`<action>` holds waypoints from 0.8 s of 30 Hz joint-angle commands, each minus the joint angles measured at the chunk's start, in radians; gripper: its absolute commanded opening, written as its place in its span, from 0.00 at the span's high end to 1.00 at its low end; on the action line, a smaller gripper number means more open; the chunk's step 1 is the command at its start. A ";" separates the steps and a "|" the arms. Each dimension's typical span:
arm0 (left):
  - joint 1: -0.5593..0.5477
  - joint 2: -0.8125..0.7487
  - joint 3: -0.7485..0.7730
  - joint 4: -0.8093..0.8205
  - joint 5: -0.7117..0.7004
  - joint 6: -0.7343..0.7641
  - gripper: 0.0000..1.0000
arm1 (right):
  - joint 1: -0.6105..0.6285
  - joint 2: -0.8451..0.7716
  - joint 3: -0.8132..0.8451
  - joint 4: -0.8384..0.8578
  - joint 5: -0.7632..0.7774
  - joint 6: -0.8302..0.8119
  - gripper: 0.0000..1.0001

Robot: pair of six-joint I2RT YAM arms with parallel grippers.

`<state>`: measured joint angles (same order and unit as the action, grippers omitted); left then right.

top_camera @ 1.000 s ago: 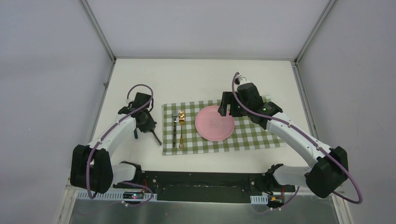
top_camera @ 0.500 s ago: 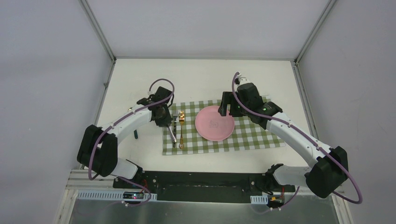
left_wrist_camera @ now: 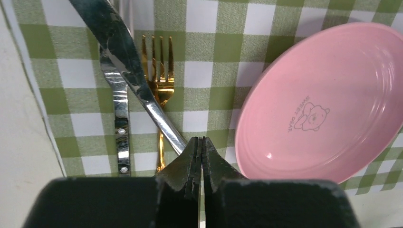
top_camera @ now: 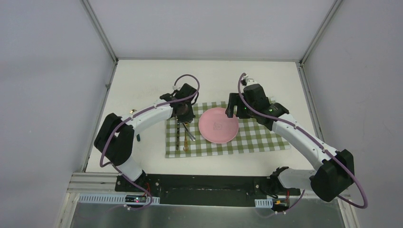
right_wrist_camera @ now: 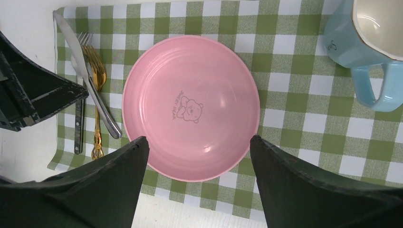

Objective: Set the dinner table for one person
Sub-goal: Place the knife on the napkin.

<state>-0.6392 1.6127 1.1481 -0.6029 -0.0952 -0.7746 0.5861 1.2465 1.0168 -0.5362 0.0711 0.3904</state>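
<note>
Top external: dinner table (top_camera: 142, 78) beneath left pincer (top_camera: 185, 118) (gripping knife (top_camera: 189, 133)).

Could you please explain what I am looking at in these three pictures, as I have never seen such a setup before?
These are two robot arms bolted to a white table. One picture looks down from a fixed camera above. The other two come from cameras on each wrist, so the dark shapes at their bottom edge are that arm's own fingers. On the table lies a green checked cloth bearing a pink plate, a gold fork, a silver fork and a blue mug. The left hand is shut on the handle of a silver knife, next to the plate. The right hand is open above the plate, holding nothing.
</note>
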 commanded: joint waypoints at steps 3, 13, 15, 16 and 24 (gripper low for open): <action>-0.016 0.001 0.010 -0.018 -0.096 -0.016 1.00 | -0.009 -0.028 0.019 0.010 -0.011 -0.019 0.17; -0.011 -0.116 -0.022 -0.188 -0.320 -0.035 1.00 | 0.015 0.145 0.057 0.057 -0.236 -0.022 0.14; -0.002 -0.134 -0.043 -0.211 -0.343 -0.049 1.00 | 0.032 0.195 0.069 0.073 -0.276 -0.023 0.14; 0.003 -0.147 -0.056 -0.219 -0.359 -0.058 1.00 | 0.043 0.216 0.073 0.085 -0.290 -0.023 0.14; 0.058 -0.252 -0.169 -0.215 -0.374 -0.086 1.00 | 0.109 0.403 0.171 0.175 -0.439 -0.019 0.18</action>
<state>-0.6056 1.4067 1.0031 -0.8032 -0.4286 -0.8375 0.6662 1.5864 1.0904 -0.4618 -0.2447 0.3832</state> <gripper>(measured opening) 0.007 0.823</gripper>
